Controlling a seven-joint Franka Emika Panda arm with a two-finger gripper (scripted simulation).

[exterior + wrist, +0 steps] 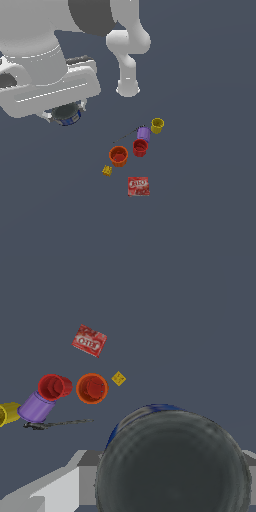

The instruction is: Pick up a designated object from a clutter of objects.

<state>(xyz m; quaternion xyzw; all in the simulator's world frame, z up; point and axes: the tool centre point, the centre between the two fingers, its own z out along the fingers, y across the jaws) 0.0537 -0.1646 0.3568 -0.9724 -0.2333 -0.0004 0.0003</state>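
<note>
squat round can, dark grey top, blue band round its side

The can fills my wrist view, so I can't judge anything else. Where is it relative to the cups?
Observer: In the exterior view the can sits right under the arm's white wrist housing, well apart from the cups, off to the exterior view's left of the orange cup.
Operator: Is it gripped?
Observer: Cannot tell. The housing hides the grip, and only the can's blue-banded side peeks out.
Operator: The yellow cup is cut off at my frame edge.
Observer: Here the yellow cup shows whole, close beside the purple cup.
</note>
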